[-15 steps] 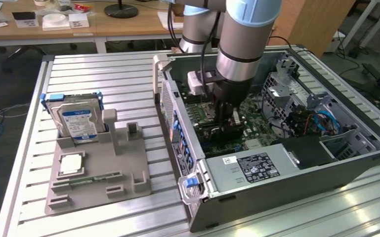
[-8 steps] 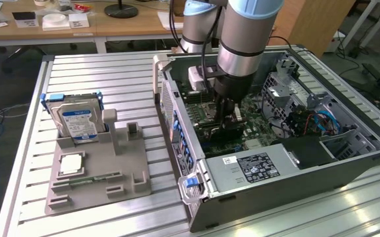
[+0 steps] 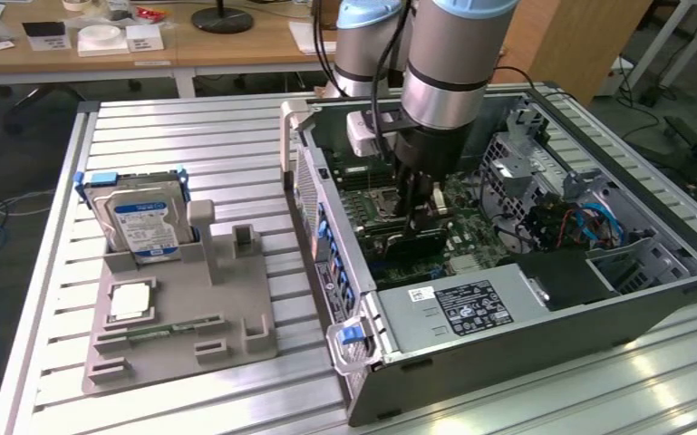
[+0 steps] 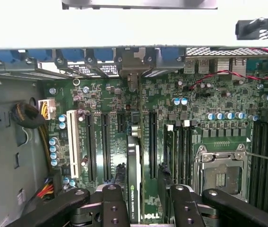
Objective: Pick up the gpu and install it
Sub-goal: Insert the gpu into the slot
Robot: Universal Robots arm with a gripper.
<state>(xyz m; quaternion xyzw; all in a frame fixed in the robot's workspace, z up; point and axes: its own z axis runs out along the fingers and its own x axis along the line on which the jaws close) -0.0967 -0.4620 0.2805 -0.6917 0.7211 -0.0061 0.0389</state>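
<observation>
Nearest the wrist camera, the jaws point(image 4: 142, 201) stand spread, one finger point(image 4: 112, 203) on each side of the gpu point(image 4: 134, 175), which sits edge-up between them. We see a gap between each finger and the card, so we read the jaws as released, not grasping it.

The gpu stands upright on the motherboard point(image 4: 209, 94), in line with one of the long black slots, with a free slot point(image 4: 151, 142) just beside it. Its far end points toward the rear wall of the case point(image 3: 517, 308). In the exterior view the arm point(image 3: 445, 82) reaches straight down into the open case, which lies on its side on the counter point(image 3: 179, 136). The jaws are deep among the boards there.

We judge the step in hand to be seating the card. To do it well:

- We keep the card vertical and parallel to its slot; any tilt would bind the edge connector.
- We check that the bracket end meets the rear opening of the case. Whether the card is fully seated we cannot tell.
- We keep the fingers clear of the neighbouring slot and the capacitors point(image 4: 53, 149) nearby.

The tray point(image 3: 167, 335) with the hard drive point(image 3: 145, 222) sits well apart, on the exterior view's left.
</observation>
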